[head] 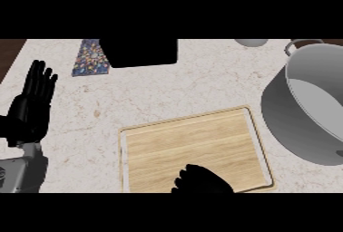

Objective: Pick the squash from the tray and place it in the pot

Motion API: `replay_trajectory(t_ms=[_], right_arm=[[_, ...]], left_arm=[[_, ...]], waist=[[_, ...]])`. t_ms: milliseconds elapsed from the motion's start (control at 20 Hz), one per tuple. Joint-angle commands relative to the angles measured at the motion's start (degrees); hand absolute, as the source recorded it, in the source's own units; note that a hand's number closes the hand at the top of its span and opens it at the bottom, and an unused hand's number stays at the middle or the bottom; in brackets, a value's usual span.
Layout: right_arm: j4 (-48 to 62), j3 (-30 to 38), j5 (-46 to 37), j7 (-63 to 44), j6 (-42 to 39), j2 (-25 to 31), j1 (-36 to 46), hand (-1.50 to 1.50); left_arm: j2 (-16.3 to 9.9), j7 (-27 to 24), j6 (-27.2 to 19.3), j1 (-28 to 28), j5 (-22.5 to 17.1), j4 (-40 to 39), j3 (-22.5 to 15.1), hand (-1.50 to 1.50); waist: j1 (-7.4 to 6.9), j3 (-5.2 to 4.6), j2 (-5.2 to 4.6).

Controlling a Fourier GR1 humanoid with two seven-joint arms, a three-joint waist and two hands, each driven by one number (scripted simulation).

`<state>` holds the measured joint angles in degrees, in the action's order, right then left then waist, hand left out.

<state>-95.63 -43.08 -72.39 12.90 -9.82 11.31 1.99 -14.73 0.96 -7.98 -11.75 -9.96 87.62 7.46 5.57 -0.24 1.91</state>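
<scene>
Top-down look at a pale speckled stone counter (167, 86). Landmark for all places below: the wooden tray (194, 145), a light-wood rectangle w/ a raised rim, sitting at a slight tilt in the lower centre of the view.

Right hand (201, 180): a black shape over the tray's near edge, a bit right of the tray's middle. Fingers look curled in, bunched together, but what's under them is hidden; can't tell if they are clamped on anything. The squash isn't visible anywhere: not on the bare part of the tray, not in the pot. It may be under that hand, but can't tell from this view. The rest of the tray's surface shows only wood grain.

Pot (295, 122): large grey metal pot, just right of the tray, close to its right rim but apart from it. Its mouth tips toward the viewer, pale grey inside wall showing. A handle shows at its far side, up and right of the tray.

Left hand (32, 106): well left of the tray, near the view's left edge, resting. Fingers straight, side by side, pointing away from the viewer, holding nothing. Grey forearm (23, 170) below it, left of the tray's near corner.

Beyond the tray, far side of the counter: a black rectangular object (140, 52), and just left of that a small patterned, multicolour piece (90, 59). Far beyond the tray's right corner, a pale round item (251, 42), only partly seen.
</scene>
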Motion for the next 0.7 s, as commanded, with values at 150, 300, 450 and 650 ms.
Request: replay_trajectory(t_ms=[150, 300, 450, 650], right_arm=[[-23.21, 0.72, -2.35, -11.29, 11.46, 2.94, -20.25, 1.5], [-34.6, 3.73, -1.71, -13.95, 13.55, 5.41, -26.3, 1.5], [-43.47, 9.07, -0.08, -14.92, 17.35, 7.3, -30.85, 1.5], [-52.27, 18.49, 5.67, -15.91, 20.02, 8.66, -35.2, 1.5]], left_arm=[[0.18, 1.62, -0.69, 0.8, -0.09, 2.08, -0.03, 0.0], [-0.14, 1.42, -0.12, -0.33, -0.26, 1.24, 0.08, 0.0], [-0.08, 0.78, 0.57, -0.28, -0.83, 1.08, 0.34, 0.0], [0.05, 1.65, 2.2, -0.63, -1.66, 1.76, -0.65, 0.0]], waist=[[0.4, 0.27, -0.33], [-0.14, 0.24, -0.86], [-1.64, 0.26, -1.24], [-3.06, 0.34, -1.61]])
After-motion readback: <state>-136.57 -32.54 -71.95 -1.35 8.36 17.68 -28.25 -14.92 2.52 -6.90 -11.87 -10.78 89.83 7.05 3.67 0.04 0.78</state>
